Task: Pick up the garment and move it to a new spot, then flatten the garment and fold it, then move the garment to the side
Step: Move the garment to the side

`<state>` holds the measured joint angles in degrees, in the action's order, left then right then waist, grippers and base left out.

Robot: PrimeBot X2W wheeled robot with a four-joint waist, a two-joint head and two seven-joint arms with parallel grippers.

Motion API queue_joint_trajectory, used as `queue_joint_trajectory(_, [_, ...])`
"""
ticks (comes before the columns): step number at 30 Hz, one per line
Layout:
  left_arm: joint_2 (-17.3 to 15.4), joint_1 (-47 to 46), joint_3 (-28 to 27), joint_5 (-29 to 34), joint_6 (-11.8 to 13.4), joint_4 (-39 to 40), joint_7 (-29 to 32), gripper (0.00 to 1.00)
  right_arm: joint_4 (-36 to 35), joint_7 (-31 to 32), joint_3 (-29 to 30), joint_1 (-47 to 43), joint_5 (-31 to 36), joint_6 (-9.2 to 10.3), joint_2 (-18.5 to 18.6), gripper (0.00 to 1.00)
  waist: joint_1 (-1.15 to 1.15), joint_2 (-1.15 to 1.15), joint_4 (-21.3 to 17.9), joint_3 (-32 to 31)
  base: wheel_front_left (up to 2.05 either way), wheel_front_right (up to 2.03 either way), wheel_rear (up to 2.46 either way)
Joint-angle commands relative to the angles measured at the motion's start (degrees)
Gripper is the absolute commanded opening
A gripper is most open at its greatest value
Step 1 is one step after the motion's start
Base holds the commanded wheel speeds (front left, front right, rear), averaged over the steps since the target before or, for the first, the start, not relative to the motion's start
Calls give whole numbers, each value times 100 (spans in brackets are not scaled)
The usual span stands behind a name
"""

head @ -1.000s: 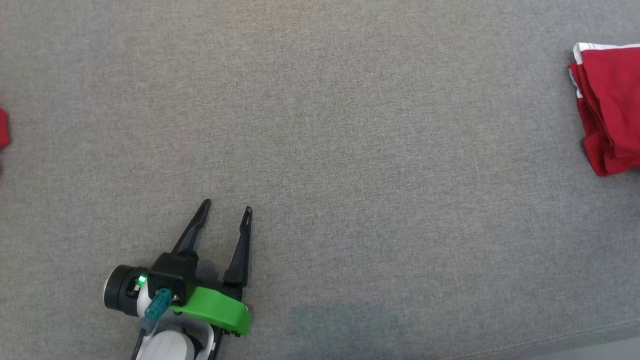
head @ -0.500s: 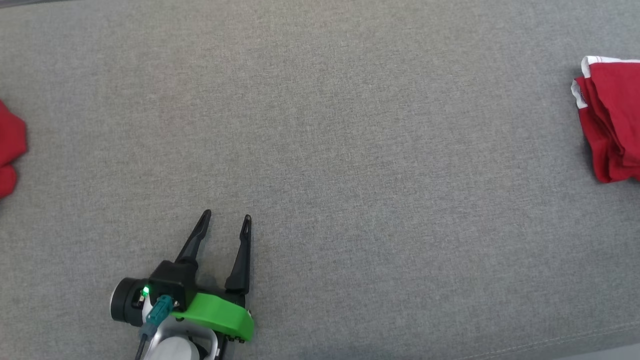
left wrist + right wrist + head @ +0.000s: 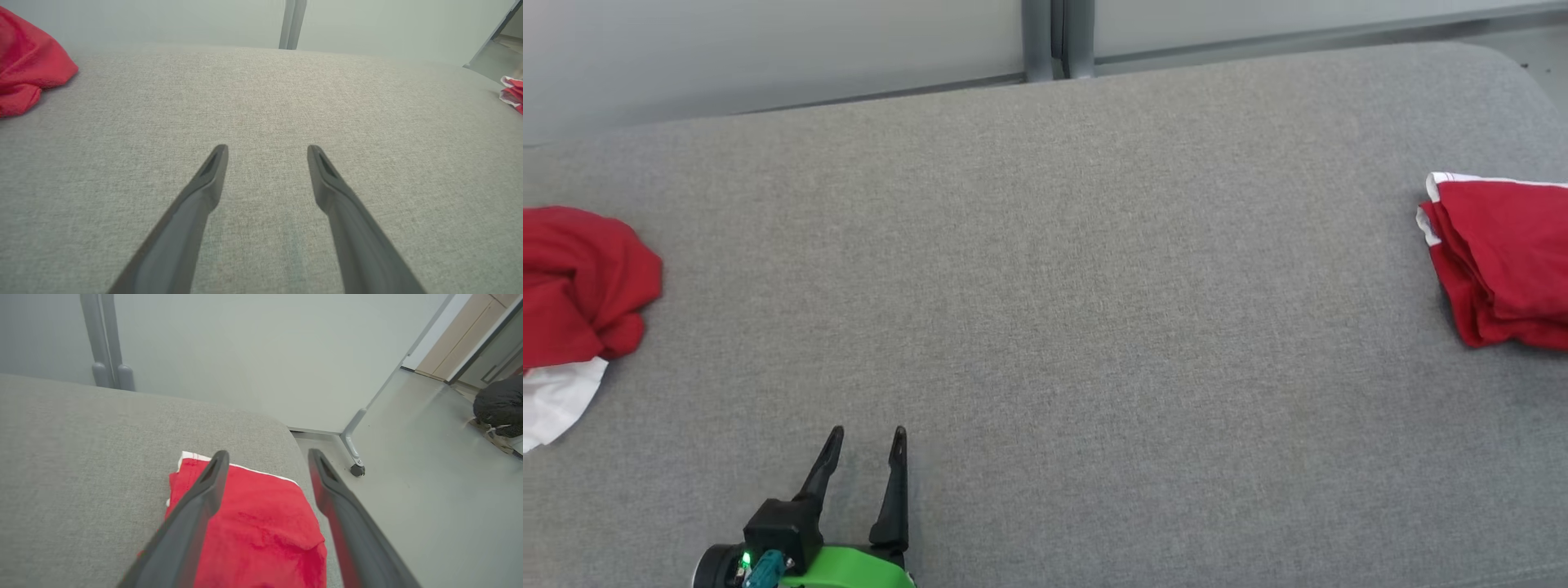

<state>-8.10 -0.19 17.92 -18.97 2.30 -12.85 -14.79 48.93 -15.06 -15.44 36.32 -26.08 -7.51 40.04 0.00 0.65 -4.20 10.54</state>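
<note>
Head camera's being tilted upward since earlier; left gripper point(image 3: 867, 433) and right gripper point(image 3: 267, 453) are being held wide, empty. Soft, floppy red garment point(image 3: 1503, 253) is being left folded at the right edge of the cushion point(image 3: 1045, 245), probably best pinched along a fold.

**Grey cushion, pale partition, a castered leg**

A grey woven cushion point(image 3: 1045, 286) spread across the head view, its fabric smooth. At 12 o'clock, beyond its far edge, stood a pale partition point(image 3: 768, 49), split by a grey double post point(image 3: 1058, 37). At 9 o'clock a crumpled red cloth point(image 3: 580, 278) lay on the cushion, with a white cloth point(image 3: 556, 400) touching its near side, towards 8 o'clock.

In the right wrist view, a grey metal leg point(image 3: 350, 447) ended in a small black caster point(image 3: 357, 470) at about 3 o'clock, on a glossy grey floor point(image 3: 429, 522). At 2 o'clock was a wood-toned panel point(image 3: 461, 330), and below it a dark rounded thing point(image 3: 498, 402), too blurred to identify.
</note>
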Motion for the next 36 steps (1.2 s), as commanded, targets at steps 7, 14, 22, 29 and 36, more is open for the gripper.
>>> queue_joint_trajectory(7, [0, 461, -281, 22, -72, 105, -45, 100, -2216, -13, 1535, -2320, 901, 3, -1054, 100, 0, -65, 804, -1029, 0, 0, 0])
queue_joint_trajectory(14, [8, 580, -439, 120, -195, 129, -46, 100, -3589, -14, 2064, -3589, 1638, 3, -2090, 100, 0, -65, 1066, -1192, 0, 0, 0])
queue_joint_trajectory(22, [89, 592, -632, 272, -415, -8, -47, 100, -4033, -14, 1804, -4295, 2035, 3, -2792, 100, 0, -65, 1179, -1295, 0, 0, 0])
queue_joint_trajectory(29, [211, 549, -840, 415, -575, -91, -47, 100, -4065, -14, 2250, -4604, 2214, 3, -3293, 100, 0, -65, 1271, -1369, 0, 0, 0])
queue_joint_trajectory(36, [325, 701, -1054, 552, -694, -103, -43, 100, -3881, -15, 2436, -4705, 2400, 3, -3535, 100, 0, -65, 1131, -1430, 0, 0, 0])
